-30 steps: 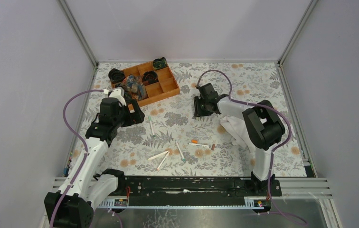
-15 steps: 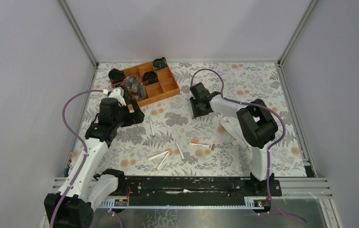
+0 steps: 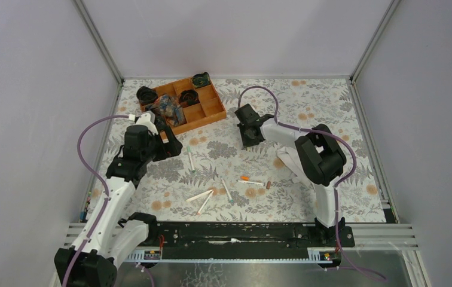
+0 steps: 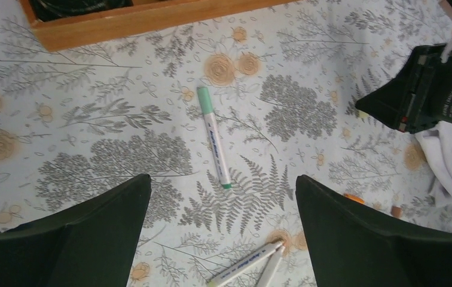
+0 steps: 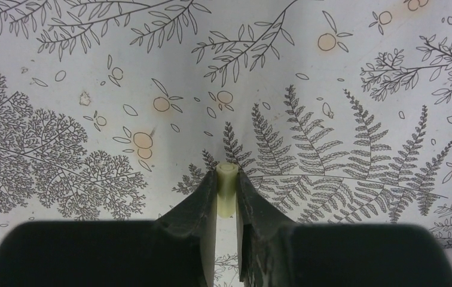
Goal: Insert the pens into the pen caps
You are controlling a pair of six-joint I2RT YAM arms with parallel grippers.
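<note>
We list the right gripper (image 5: 226, 179) clamped on a yellowish pen cap (image 5: 226, 194), toward the middle of the tabletop's (image 3: 331, 101) far edge; the left gripper (image 4: 222, 179) spread wide above a green-ended pen (image 4: 214, 140), toward the left edge. We count further pens (image 3: 200, 195) lying loose toward the near edge.

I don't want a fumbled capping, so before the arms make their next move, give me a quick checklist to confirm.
1. Right gripper pinches the yellowish cap: ok.
2. Which way the cap's open end faces: cannot tell.
3. Left gripper open: ok.
4. Green-tipped pen lies free below the left gripper: ok.
5. A pen held ready for inserting: not ok, none held.
</note>
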